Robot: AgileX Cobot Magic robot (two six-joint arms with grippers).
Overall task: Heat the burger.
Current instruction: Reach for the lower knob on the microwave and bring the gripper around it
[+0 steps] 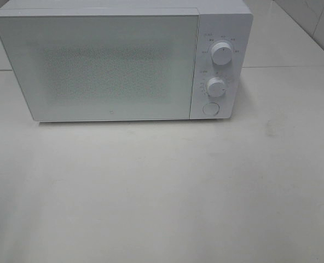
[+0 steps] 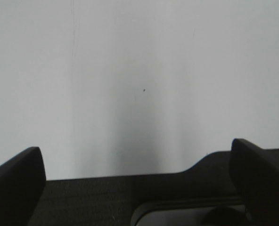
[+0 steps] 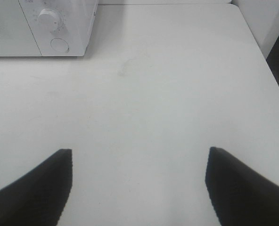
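The burger is out of view in all three views. A white microwave [image 1: 118, 60] stands at the back of the white table [image 1: 162, 192] with its door shut; its corner with the lower knob and round button shows in the right wrist view [image 3: 54, 28]. My left gripper [image 2: 139, 174] is open over bare white surface, nothing between its dark fingers [image 2: 17, 183]. My right gripper [image 3: 139, 179] is open too, over the table in front and to the right of the microwave, holding nothing. Neither arm shows in the exterior high view.
The microwave's control panel carries two knobs [image 1: 222, 53] [image 1: 217, 86] and a round button [image 1: 210, 108]. A second tabletop joins behind at a seam [image 1: 293, 67]. The table's right edge [image 3: 271, 70] drops to a dark floor.
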